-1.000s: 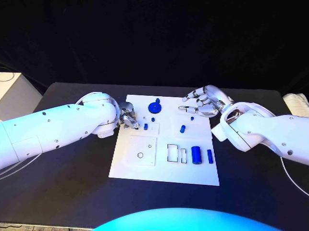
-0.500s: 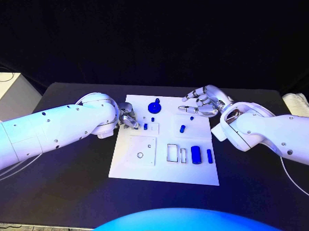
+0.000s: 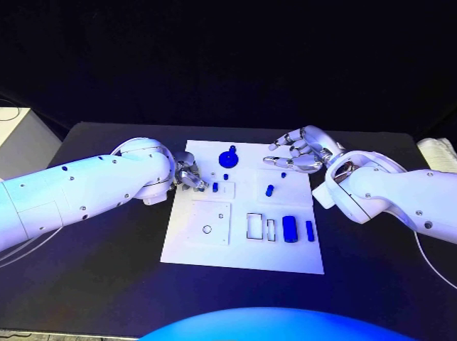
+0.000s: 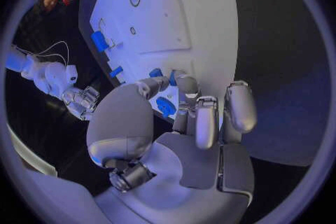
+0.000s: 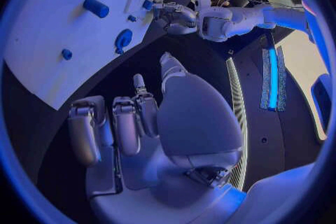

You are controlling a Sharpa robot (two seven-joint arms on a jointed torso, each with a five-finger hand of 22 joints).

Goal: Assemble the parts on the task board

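the task board (image 3: 192,245) lies mid-surface with several blue parts (image 3: 290,229) loose or standing on it; assembly looks early. the left hand (image 3: 190,175) hovers beside a small blue part (image 4: 165,106) at the board's edge. the right hand (image 3: 297,155) hovers empty, fingers curled.

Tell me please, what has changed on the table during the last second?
Nothing has visibly changed. The left hand stays at the left edge of the task board, beside a small blue part, and the right hand stays above the board's far right corner. The blue parts lie where they were.
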